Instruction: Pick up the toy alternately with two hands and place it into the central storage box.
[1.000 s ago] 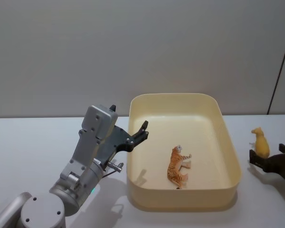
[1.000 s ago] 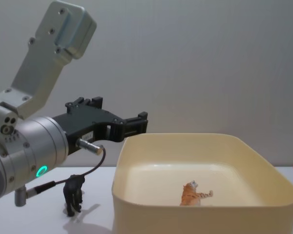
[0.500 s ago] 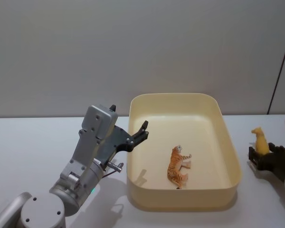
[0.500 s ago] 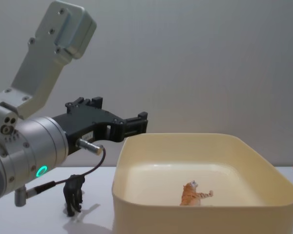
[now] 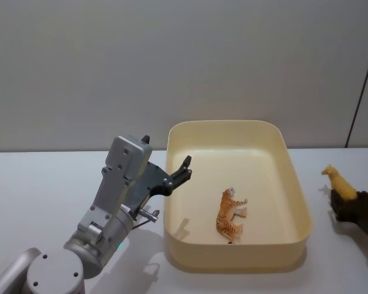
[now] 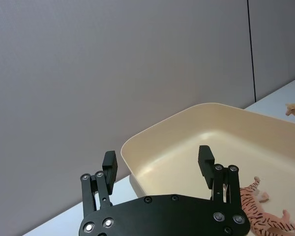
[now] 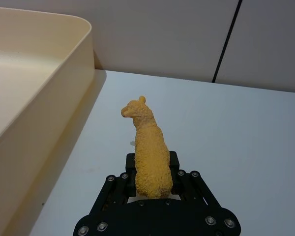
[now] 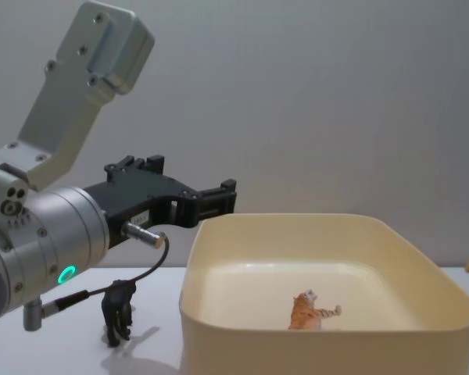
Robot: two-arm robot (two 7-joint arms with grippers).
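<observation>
A yellow llama toy (image 5: pixel 338 182) is to the right of the cream storage box (image 5: pixel 299 202), tilted with its head toward the box. My right gripper (image 5: pixel 343 201) is shut on its body; the right wrist view shows the llama toy (image 7: pixel 150 157) clamped between the black fingers (image 7: pixel 173 162), with the box wall (image 7: pixel 34 93) beside it. My left gripper (image 5: pixel 184 169) hangs open and empty over the box's left rim, and its open gripper (image 6: pixel 157 162) faces the box (image 6: pixel 162 142). An orange tiger (image 5: pixel 230 215) lies on its side inside the box.
A small black animal figure (image 8: pixel 117 312) stands on the table to the left of the box (image 8: pixel 320 351), under my left arm. The table is white, with a grey wall behind it.
My right gripper has shut on the yellow llama and tipped it up off its standing pose, shifting slightly right. The left arm and the tiger have not moved.
</observation>
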